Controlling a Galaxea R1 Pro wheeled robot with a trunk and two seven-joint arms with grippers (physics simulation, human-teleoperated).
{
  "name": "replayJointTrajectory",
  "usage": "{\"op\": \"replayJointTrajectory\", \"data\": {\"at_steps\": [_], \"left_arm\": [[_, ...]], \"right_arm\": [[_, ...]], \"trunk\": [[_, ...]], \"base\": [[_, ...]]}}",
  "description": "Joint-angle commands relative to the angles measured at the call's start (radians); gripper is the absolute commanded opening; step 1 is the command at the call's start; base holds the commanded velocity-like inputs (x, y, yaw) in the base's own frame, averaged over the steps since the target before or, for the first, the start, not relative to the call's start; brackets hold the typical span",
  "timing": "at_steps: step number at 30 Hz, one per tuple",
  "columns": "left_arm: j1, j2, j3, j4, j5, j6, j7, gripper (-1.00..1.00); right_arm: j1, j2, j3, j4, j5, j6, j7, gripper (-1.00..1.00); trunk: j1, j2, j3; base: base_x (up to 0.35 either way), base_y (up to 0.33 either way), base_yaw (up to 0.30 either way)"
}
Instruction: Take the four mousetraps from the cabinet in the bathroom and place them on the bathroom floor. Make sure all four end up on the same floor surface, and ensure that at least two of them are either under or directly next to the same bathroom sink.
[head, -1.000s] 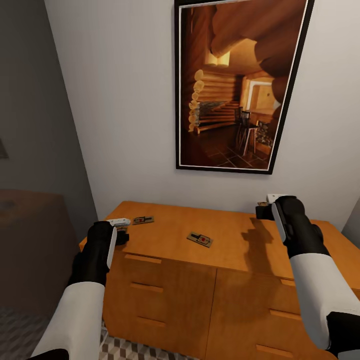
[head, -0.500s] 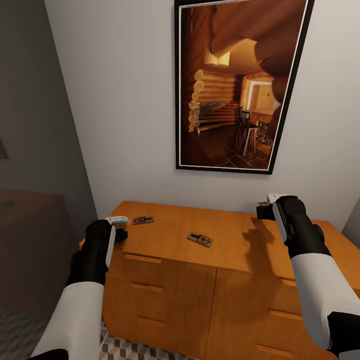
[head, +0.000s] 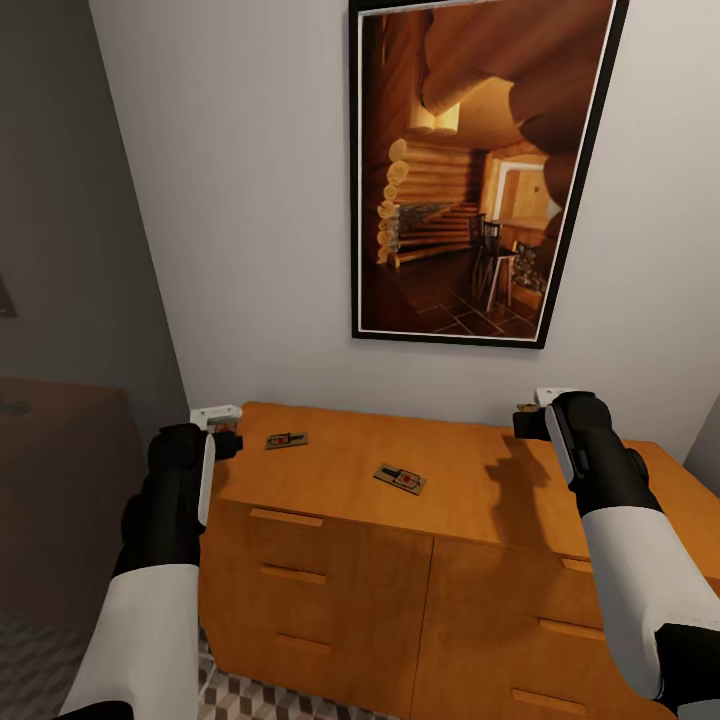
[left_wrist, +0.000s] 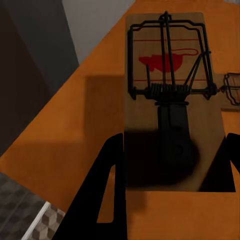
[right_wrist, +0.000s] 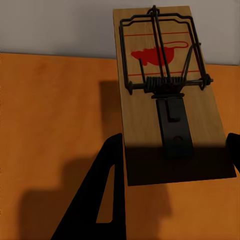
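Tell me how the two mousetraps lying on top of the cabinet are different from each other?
The left mousetrap lies near the cabinet's left back corner; the middle mousetrap lies nearer the front, towards the centre. The left one looks smaller, being farther from the camera. They are also turned differently: the left one's long side runs almost along the cabinet's back edge, while the middle one sits slanted. Both are flat brown boards with dark metal parts and a red mark.

Two arms, each with white upper sleeve, glossy black forearm, white wrist strip; left gripper (head: 226, 436) and right gripper (head: 524, 415) with flat black fingers (right_wrist: 102, 192).
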Motion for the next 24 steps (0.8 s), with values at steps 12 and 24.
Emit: {"op": "replayJointTrajectory", "data": {"at_steps": [12,24], "left_arm": [[-0.001,-0.001,0.001,0.005,0.014,0.003,0.006,-1.00],[0.001,-0.001,0.000,0.006,0.040,0.003,0.005,-1.00]], "right_arm": [[-0.001,0.000,0.000,-0.001,0.000,0.004,0.003,-1.00],[-0.001,-0.002,-0.001,-0.001,0.004,0.004,0.003,-1.00]], "trunk": [[0.000,-0.001,-0.001],[0.000,-0.001,-0.001]], "base": [[0.000,0.000,0.000],[-0.020,0.000,0.000]]}}
